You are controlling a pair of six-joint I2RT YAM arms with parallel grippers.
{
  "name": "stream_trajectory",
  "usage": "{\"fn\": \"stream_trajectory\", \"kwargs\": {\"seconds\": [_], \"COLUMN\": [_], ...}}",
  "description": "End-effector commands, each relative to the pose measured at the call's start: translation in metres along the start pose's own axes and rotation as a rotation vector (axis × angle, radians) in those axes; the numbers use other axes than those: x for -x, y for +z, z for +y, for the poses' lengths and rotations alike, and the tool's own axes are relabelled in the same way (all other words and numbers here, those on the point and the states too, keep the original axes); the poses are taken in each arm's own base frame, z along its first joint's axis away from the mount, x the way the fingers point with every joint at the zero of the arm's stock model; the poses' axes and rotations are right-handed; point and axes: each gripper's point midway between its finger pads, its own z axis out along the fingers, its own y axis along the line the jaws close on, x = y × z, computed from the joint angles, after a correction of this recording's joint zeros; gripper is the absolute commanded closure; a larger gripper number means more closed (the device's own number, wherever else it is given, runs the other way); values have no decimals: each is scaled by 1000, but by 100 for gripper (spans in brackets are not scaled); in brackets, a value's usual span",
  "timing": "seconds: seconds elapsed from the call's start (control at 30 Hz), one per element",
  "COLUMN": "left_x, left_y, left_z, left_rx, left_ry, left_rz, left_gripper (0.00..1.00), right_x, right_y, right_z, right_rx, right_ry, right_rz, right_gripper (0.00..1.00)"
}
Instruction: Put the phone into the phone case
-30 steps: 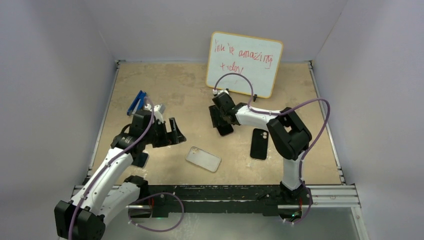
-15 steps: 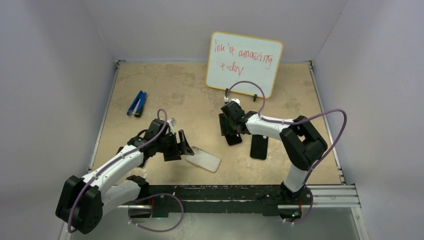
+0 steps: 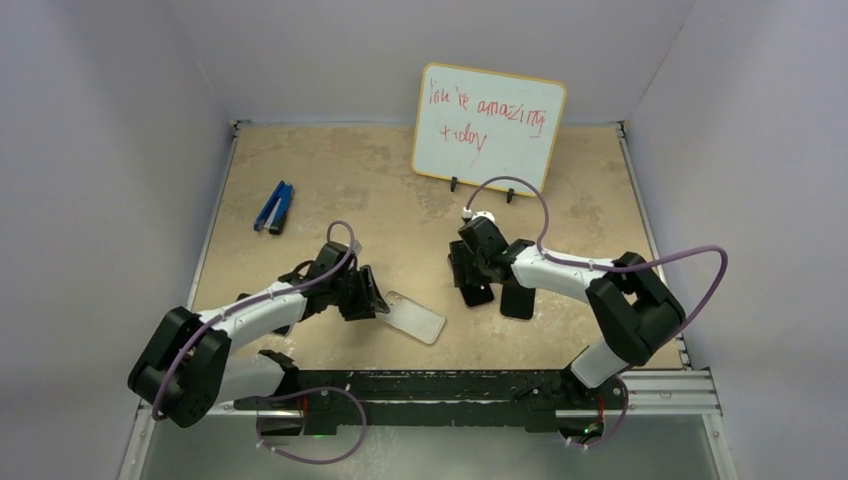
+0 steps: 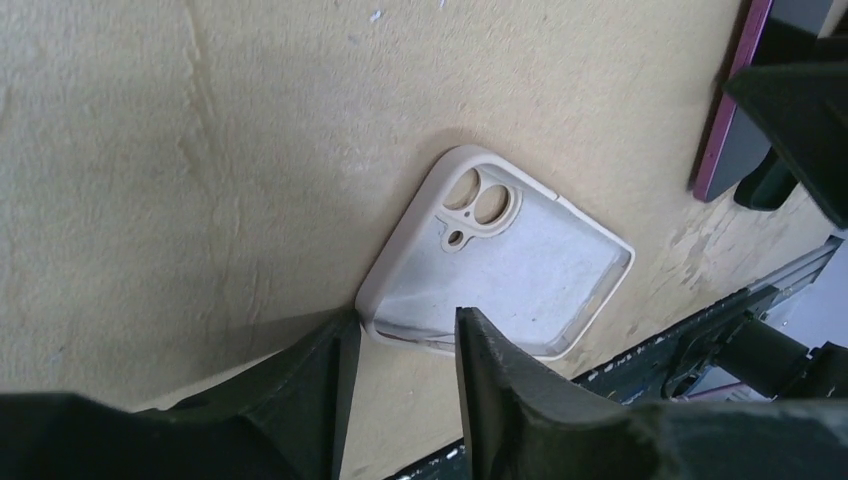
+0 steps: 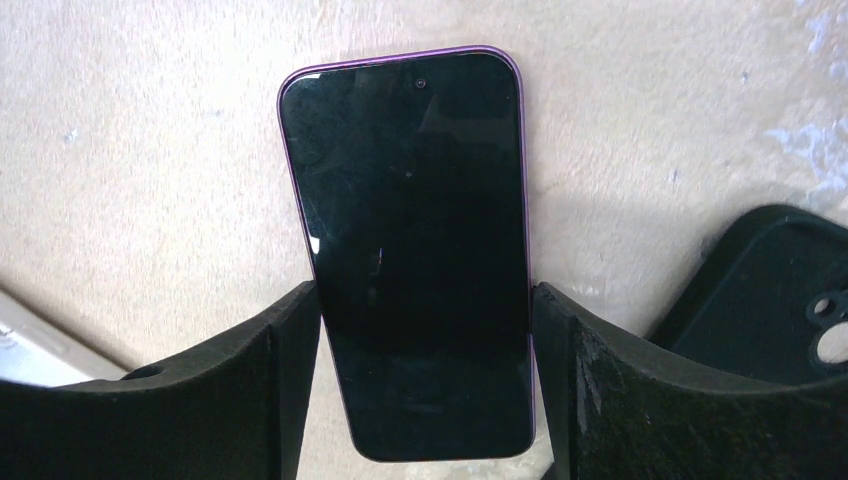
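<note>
Clamping the phone by its long edges: right fingers (lifted or resting on desk, unclear). Left fingers apart, straddling phone case rim; one fingertip hides part of its near edge.

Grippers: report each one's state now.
Left gripper: open, straddling an edge of the white case.
Right gripper: closed on the phone.
</note>
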Motion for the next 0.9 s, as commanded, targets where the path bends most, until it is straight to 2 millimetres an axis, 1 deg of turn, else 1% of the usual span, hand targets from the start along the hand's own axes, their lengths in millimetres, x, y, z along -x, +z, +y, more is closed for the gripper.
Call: {"fn": "stream_trajectory", "kwargs": {"seconds": [0.0,0.07,0.13,0.2,0.3,0.37,0.47,0.6,0.73,0.87], "left_x": [30,40,44,44,44,46,46,39,33,32], "left_y": [6,7,11,18,22,21,17,15,12,10], "left_z": [-17,-24,-29,-30,-33,-31,-31,-22,-15,-15], "left_rx": [-29,-31,-41,-41,-44,-28,-25,-4,2,-9], "left_ry": [64,86,92,92,104,119,137,133,126,129], "left_rz": [-103,-120,-114,-90,-71,-76,-78,-66,-66,-75], "left_gripper": [60,64,66,66,66,64,64,63,63,63], "right_x": [-20,-19,-18,-16,-16,-15,-15,-18,-13,-10], "right_y": [-8,-12,-16,-21,-25,-29,-32,-33,-37,-44], "right_z": [-3,-6,-5,0,3,7,10,12,6,14], "right_rx": [19,12,24,48,69,86,98,102,74,124], "right_ry": [41,45,50,53,58,56,65,70,60,73], "right_rz": [41,24,15,8,3,-3,-7,-3,-24,-41], "right_gripper": [59,59,60,60,60,60,61,61,61,62]}}
